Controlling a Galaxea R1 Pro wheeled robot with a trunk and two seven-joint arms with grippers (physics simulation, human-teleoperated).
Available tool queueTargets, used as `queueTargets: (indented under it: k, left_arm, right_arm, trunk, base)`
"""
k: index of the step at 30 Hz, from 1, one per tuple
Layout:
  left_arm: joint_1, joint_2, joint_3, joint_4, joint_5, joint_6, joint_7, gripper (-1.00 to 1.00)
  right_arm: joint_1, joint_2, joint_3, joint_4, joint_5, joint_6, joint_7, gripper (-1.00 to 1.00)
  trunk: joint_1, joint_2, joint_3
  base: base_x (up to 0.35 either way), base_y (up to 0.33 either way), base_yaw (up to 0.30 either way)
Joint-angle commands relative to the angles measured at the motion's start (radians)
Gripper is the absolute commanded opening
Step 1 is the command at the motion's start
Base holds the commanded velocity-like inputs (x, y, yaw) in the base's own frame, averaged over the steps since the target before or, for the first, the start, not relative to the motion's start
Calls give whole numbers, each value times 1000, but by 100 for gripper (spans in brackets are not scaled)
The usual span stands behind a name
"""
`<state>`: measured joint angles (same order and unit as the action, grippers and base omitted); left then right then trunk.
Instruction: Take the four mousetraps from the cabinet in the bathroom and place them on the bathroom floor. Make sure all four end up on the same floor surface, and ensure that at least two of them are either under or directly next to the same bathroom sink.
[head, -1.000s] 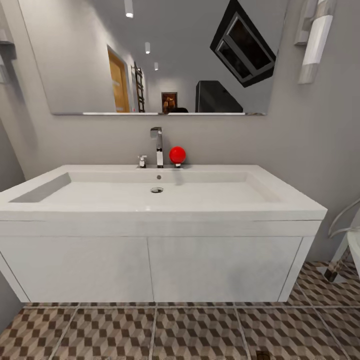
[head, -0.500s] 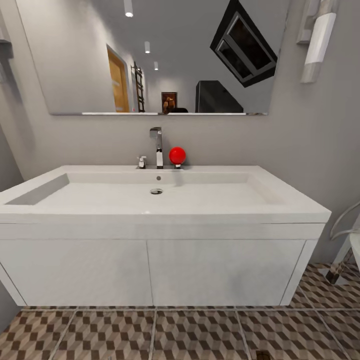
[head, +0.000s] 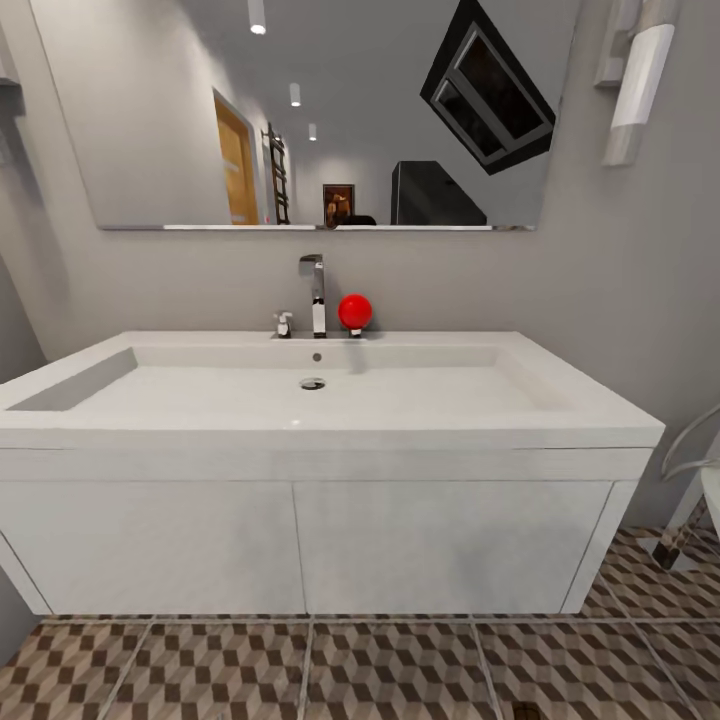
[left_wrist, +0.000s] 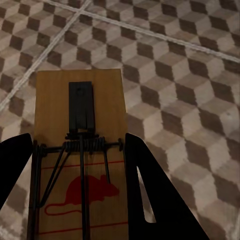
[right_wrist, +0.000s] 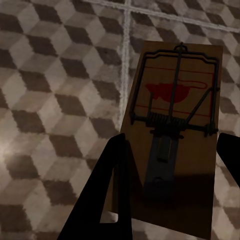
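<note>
i'm facing the bathroom sink (head: 320, 400); the left gripper (left_wrist: 75, 165) is clamped on one mousetrap (left_wrist: 79, 125), the right gripper (right_wrist: 170, 165) on another mousetrap (right_wrist: 175, 130), both above the bathroom floor (head: 400, 670). i'd lower each flat, close beside the sink, before letting go

Your left gripper (left_wrist: 75, 185) shows you two flat fingers (left_wrist: 150, 200), matte black with no markings, screws or cables visible on them. Each tapers to a wedge-shaped tip, and the one you see most of has a narrow, elongated triangular slot cut through its body. Your right gripper (right_wrist: 170, 195) looks the same: plain black, angular fingers (right_wrist: 112, 195), broad at the base and narrowing forward, with a small pale-looking cut-out low in the nearer one.
</note>
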<state>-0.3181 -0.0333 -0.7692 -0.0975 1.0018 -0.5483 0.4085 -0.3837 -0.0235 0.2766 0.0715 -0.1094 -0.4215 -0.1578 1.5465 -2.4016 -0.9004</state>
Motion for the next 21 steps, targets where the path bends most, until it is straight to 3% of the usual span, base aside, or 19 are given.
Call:
queueTargets:
  k: [1, 15, 21]
  left_arm:
    - [0, 0, -8, -1, 3, -1, 8, -100]
    - [0, 1, -8, -1, 3, -1, 10, -100]
    - [0, 3, -8, -1, 3, -1, 10, -100]
  right_arm:
    - [-1, 1, 9, 4, -10, -6, 1, -100]
    - [-1, 1, 9, 4, -10, -6, 1, -100]
    - [-1, 1, 9, 4, -10, -6, 1, -100]
  trunk:
    - [0, 0, -1]
    - [53, -98, -45]
    - [56, -100, -64]
  base:
    - [0, 0, 0]
    - [0, 0, 0]
    - [0, 0, 0]
